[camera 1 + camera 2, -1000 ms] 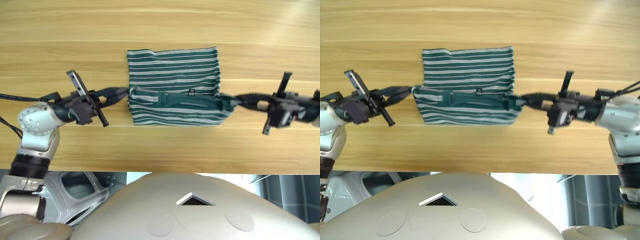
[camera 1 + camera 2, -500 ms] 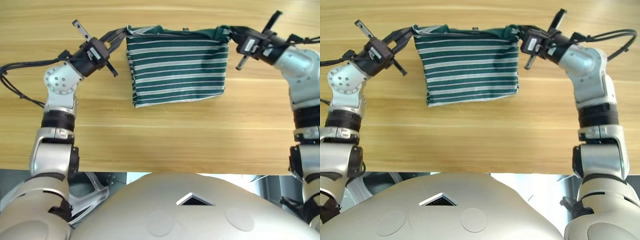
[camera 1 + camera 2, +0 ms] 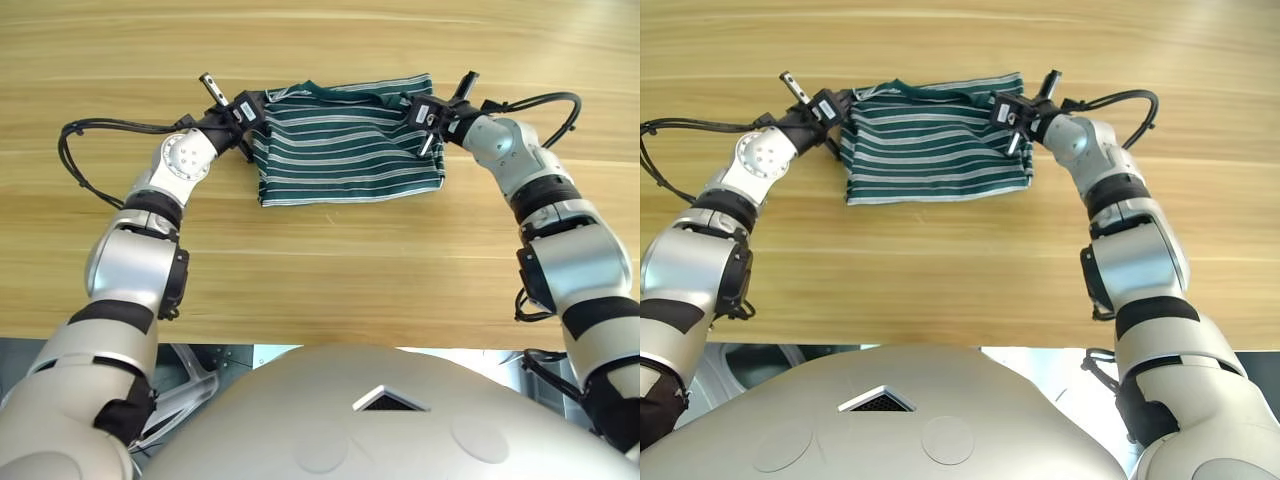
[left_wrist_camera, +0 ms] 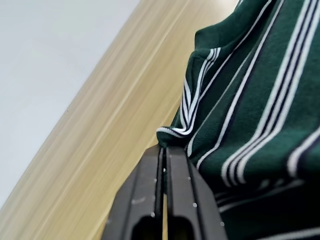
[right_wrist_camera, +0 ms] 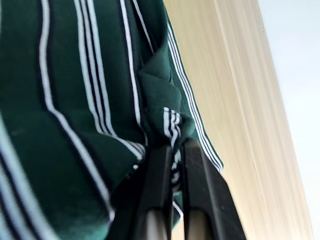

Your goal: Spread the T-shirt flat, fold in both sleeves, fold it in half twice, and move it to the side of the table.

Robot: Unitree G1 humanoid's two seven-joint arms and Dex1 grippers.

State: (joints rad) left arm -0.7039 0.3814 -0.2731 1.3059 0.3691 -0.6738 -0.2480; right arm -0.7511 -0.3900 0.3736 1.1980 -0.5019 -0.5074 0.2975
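T-shirt: the dark green T-shirt with white stripes (image 3: pixel 345 140) lies folded into a rough rectangle at the far middle of the table, collar along its far edge.
Table: the pale wood-grain table (image 3: pixel 300 270) carries the shirt flat, with bare planks on the near side.
Left tool: the black two-fingered left tool (image 4: pixel 162 150) is right at the shirt's far left corner, fingers pressed together, and a striped hem edge is nipped at their tips.
Right tool: the matching black right tool (image 5: pixel 171 150) is at the far right corner, fingers clamped on a bunched fold of the striped cloth.
Lie of the cloth: the near edge runs slightly askew, its left end a touch nearer than its right, and the fabric puckers up by the collar between the two tools.
Cables: black cables (image 3: pixel 75 150) loop over the wood beside each forearm, left and right of the shirt.
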